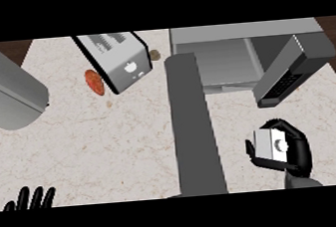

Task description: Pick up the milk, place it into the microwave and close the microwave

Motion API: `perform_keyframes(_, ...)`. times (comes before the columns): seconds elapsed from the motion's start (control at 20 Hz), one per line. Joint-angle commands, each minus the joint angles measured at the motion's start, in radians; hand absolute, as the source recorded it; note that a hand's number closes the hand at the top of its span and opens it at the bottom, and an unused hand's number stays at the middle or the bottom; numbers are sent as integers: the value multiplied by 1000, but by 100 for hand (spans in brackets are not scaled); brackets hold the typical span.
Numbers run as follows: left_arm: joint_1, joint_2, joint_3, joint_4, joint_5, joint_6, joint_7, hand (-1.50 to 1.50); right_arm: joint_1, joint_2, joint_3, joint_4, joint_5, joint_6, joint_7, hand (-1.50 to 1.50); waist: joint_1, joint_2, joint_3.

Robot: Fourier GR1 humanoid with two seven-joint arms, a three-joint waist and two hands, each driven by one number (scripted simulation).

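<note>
Right now right hand [292, 150] curled round the milk [269, 143], held above the worktop [106, 140] just below the open microwave [233, 55]. Left hand [32, 200] spread, resting at lower left edge.

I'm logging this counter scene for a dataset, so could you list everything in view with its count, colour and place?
Counter: one, pale marbled, fills most of the view.
Microwave: one, grey, top right, cavity exposed.
Microwave keypad panel: one, grey with dark face, at right.
Toaster: one, silver and black, top centre-left, tilted.
Red round item: one, left of the toaster.
Small brown item: one, right of the toaster.
Grey cylinder: one, far left.
Microwave door: one, grey, centre, swung open, running top to bottom.
Milk: one, white carton, lower right, held.
Right hand: black, fingers curled round the milk.
Left hand: black, resting open at lower left.
</note>
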Motion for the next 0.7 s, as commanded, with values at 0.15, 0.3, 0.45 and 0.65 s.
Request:
perform_keyframes(0.15,76,-12,-14,-39,0,-6,-35,-150,163,44,97,-275,-125,145,100,150,14,2,1)
perform_keyframes(0.3,44,-1,25,43,1,-24,-79,-150,96,44,105,-367,-177,139,254,150,18,4,1)
perform_keyframes(0.45,61,-23,-21,51,-33,-14,-90,-150,131,45,225,-377,-190,46,218,150,18,5,2)
perform_keyframes(0.65,87,8,25,33,13,-38,-95,-150,113,39,231,-450,-91,-59,300,150,19,5,1)
